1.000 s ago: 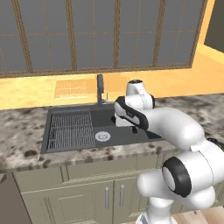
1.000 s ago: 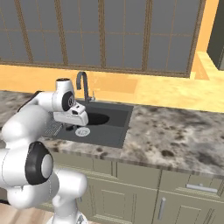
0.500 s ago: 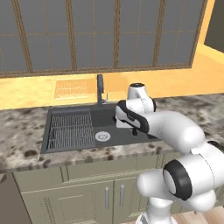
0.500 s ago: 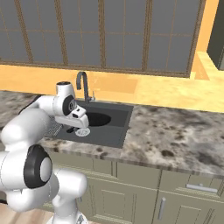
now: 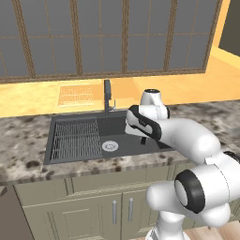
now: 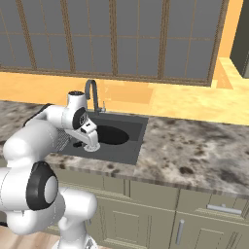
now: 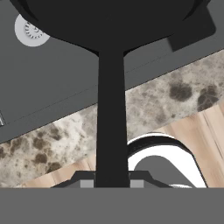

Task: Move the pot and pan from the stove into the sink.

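Pan (image 7: 111, 26) body cut off by hand view's top edge.

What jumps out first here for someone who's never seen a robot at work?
A big white arm reaches over a dark sink set in a speckled stone counter, under a wall of grey windows. Its gripper is shut on the long handle of a black pan, which hangs above the basin near the round silver drain. A tall faucet stands behind.

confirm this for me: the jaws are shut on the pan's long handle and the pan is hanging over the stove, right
Not over the stove. The jaws are shut on the pan's long handle, but the pan hangs over the sink. The hand view shows its basin and round silver drain beneath the pan.
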### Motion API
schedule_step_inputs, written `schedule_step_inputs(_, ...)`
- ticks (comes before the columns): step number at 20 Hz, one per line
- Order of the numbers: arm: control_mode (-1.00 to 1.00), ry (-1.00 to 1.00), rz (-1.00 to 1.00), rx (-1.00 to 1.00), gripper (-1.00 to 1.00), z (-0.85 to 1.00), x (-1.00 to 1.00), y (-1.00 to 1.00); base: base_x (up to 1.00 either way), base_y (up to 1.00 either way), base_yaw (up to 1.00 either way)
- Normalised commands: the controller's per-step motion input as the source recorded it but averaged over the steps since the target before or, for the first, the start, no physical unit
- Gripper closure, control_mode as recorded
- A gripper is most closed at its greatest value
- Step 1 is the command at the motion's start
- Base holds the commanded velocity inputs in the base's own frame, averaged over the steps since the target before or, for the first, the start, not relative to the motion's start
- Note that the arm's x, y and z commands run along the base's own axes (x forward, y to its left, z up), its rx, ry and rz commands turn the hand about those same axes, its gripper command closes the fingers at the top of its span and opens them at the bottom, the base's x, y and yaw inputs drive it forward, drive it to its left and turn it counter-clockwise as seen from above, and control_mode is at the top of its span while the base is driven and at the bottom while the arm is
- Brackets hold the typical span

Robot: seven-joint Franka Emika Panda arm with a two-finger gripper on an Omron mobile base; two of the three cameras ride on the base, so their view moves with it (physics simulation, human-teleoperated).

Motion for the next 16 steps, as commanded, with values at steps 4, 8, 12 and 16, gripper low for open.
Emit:
schedule_step_inputs(4, -1.0, 0.0, 0.0, 0.0, 1.0, -0.03, 0.01, 0.0, 0.0, 0.0, 0.0)
schedule_step_inputs(8, -1.0, 0.0, 0.0, 0.0, 1.0, -0.18, 0.18, 0.0, 0.0, 0.0, 0.0)
schedule_step_inputs(12, -1.0, 0.0, -0.03, 0.0, 1.0, -0.23, 0.35, 0.03, 0.0, 0.0, 0.0)
schedule_step_inputs(16, -1.0, 0.0, -0.04, 0.01, 1.0, -0.29, 0.43, 0.08, 0.0, 0.0, 0.0)
